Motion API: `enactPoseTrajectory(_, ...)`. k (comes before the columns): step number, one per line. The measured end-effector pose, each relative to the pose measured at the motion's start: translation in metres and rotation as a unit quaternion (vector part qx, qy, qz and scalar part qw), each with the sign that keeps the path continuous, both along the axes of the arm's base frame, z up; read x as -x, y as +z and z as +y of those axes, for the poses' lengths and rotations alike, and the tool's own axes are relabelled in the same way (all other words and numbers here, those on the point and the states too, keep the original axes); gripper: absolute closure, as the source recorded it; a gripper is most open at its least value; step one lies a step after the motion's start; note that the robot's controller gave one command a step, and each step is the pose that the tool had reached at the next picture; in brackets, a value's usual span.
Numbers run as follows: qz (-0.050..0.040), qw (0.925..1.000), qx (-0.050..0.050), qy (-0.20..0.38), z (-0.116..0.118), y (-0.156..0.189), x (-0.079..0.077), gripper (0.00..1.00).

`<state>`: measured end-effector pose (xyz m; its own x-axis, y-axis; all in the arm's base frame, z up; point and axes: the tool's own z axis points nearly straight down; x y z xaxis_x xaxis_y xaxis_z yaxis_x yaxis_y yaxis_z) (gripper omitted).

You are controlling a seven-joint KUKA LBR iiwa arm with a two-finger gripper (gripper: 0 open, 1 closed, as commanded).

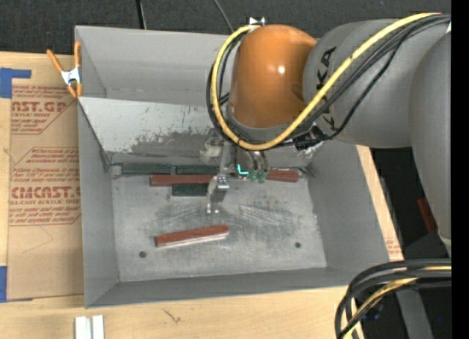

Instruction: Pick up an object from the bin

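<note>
Grey metal bin, floor scuffed and scratched. Gripper hangs low under the glossy orange wrist cover, near the back of the floor; open or closed, cannot tell. Just beside it, perhaps touching, is the right end of a short dark green bar. A slim red bar lies directly behind that one. Flat red-brown slat lies apart, nearer the front.

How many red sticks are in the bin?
3 red sticks: one alone in front, one farther back, left of the tool, one just right of it. The arm may hide more.
</note>
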<state>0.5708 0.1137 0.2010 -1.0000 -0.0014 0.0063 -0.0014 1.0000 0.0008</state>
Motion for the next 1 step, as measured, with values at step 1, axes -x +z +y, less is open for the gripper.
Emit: enactPoseTrajectory(1, -0.0039, 1.0000, 0.000, 0.000, -0.0005, 0.0048, -0.0016, 0.00)
